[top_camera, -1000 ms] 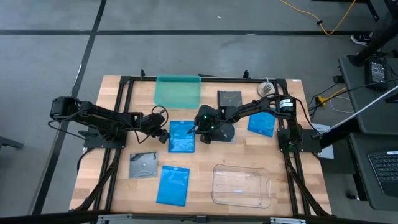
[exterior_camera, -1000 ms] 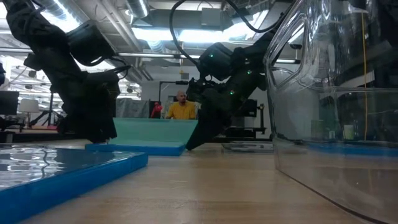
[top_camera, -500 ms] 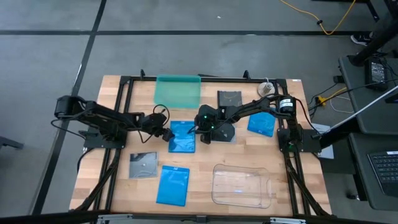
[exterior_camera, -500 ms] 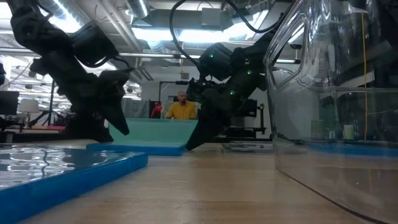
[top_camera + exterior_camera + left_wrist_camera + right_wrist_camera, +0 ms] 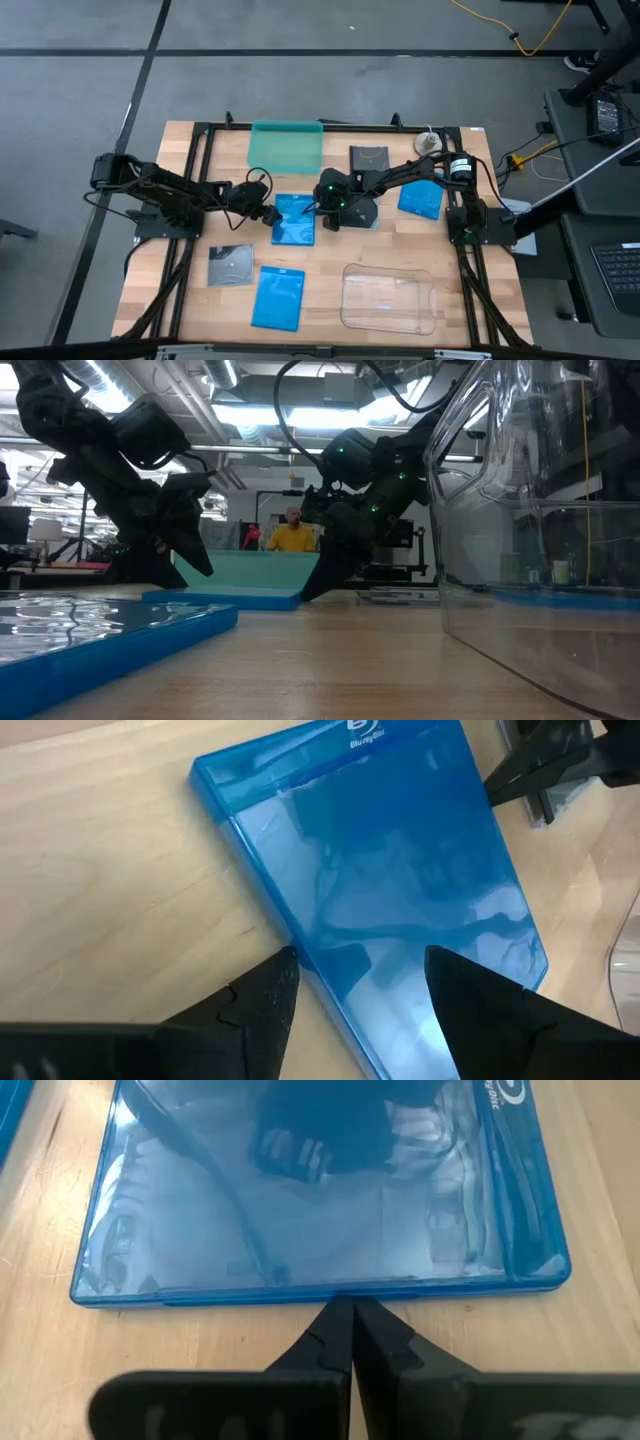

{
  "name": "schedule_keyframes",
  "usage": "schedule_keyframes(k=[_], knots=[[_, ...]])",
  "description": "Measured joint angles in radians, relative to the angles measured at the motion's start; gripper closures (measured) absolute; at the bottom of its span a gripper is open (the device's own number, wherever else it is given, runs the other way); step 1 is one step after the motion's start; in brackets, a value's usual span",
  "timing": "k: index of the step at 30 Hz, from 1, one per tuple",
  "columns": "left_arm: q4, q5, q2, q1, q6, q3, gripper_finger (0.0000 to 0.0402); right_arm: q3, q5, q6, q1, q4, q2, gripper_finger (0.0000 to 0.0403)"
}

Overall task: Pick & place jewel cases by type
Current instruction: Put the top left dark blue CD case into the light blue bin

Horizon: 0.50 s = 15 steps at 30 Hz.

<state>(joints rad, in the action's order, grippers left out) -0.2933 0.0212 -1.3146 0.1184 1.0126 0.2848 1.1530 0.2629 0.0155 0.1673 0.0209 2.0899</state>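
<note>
A bright blue jewel case (image 5: 292, 219) lies flat on the table's middle. My left gripper (image 5: 270, 214) is open and hangs a little above the case's left long edge (image 5: 290, 935), tipped toward it, one finger over the case and one over the wood. My right gripper (image 5: 318, 209) is shut at the case's right long edge. Two more blue cases lie at the near side (image 5: 278, 297) and at the right (image 5: 420, 199). Dark square cases (image 5: 362, 212) lie at the near left (image 5: 230, 264), at the far side (image 5: 369, 158) and under my right arm. My right gripper touches the blue case's right long edge, about its middle (image 5: 345, 1292), with the tips of its shut fingers. The fingers slant down from the table's right and stand across that edge. The case lies flat on the table.
A teal translucent tray (image 5: 287, 146) stands at the far side, just beyond the middle blue case. A larger clear plastic tray (image 5: 388, 297) stands at the near right. A person shows in the room behind the table (image 5: 292, 532).
My left gripper has risen from the table beside the blue case's left edge and tipped toward the case. My right gripper has stayed at the case's right edge.
</note>
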Motion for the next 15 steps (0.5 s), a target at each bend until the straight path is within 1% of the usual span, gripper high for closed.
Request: schedule_keyframes(k=[3, 8, 11, 15], knots=[[0.032, -0.014, 0.03, 0.002, -0.017, 0.01, 0.02, 0.0, 0.0, -0.001, 0.0, 0.003, 0.0, 0.0395], [0.131, 0.019, 0.079, 0.0, -0.028, 0.045, 0.0201, -0.001, -0.002, -0.002, 0.0, 0.005, 0.0, 0.0395], [0.214, 0.02, 0.108, 0.0, -0.053, 0.086, 0.02, -0.001, -0.004, -0.002, 0.0, 0.005, 0.0, 0.0395], [0.342, 0.012, 0.141, 0.0, -0.125, 0.168, 0.0203, -0.001, -0.004, -0.008, 0.0, 0.006, 0.0, 0.0395]])
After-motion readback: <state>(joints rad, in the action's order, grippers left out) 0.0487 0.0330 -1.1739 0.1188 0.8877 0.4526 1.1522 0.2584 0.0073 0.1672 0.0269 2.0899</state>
